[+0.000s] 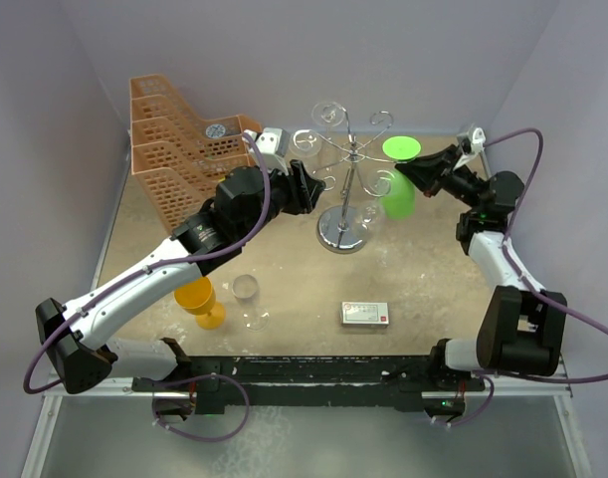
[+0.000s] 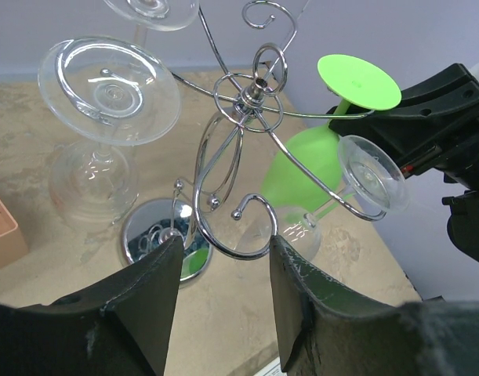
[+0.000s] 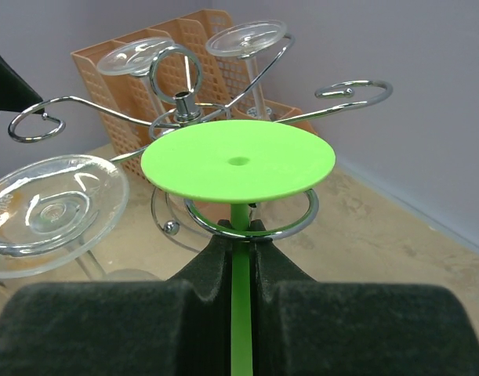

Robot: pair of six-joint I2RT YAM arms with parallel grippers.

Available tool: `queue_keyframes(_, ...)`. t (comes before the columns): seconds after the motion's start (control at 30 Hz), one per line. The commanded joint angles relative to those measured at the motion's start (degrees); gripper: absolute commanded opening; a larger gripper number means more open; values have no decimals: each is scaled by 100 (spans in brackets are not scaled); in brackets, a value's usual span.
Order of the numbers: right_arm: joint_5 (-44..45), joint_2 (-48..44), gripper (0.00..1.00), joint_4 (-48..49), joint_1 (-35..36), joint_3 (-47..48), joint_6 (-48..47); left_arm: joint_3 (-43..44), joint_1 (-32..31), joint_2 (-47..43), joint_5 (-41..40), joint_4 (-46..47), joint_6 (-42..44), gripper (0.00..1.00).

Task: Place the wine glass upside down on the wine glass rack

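Now | right tool [image 3: 239, 239] pinches inverted wine glass [image 3: 237, 160] stem inside rack [image 3: 183, 110] loop | left tool [image 2: 225, 270] spread

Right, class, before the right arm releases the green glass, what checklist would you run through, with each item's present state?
1. Right gripper shut on the green wine glass stem: ok.
2. Glass upside down, foot on top: ok.
3. Stem inside a scroll arm of the wine glass rack: ok.
4. Foot resting on that arm: cannot tell.
5. Left gripper open and empty: ok.
6. Gap to the neighbouring clear glass: cannot tell.
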Motion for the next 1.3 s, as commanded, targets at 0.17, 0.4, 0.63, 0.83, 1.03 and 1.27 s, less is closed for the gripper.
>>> queue_keyframes(0.17,872,-466,0,-35,-23,-151,-468,42,32,-170,-22,164,-7,45)
queue_keyframes(0.4,1128,-729,0,-98,-22,-350,-584,38,33,-168,-13,150,11,45)
queue_keyframes(0.63,1443,-968,0,-214,-22,-513,-692,37,32,-186,-4,131,12,45)
queue_keyframes(0.83,1793,-1114,0,-261,-19,-638,-751,29,33,-226,-17,111,25,45)
queue_keyframes(1.03,2011,-1052,0,-518,-17,-541,-862,5,32,-253,-17,111,4,45)
queue_keyframes(1.27,2020,-713,0,-1005,-21,-191,-1143,2,32,-274,-32,127,-3,45)
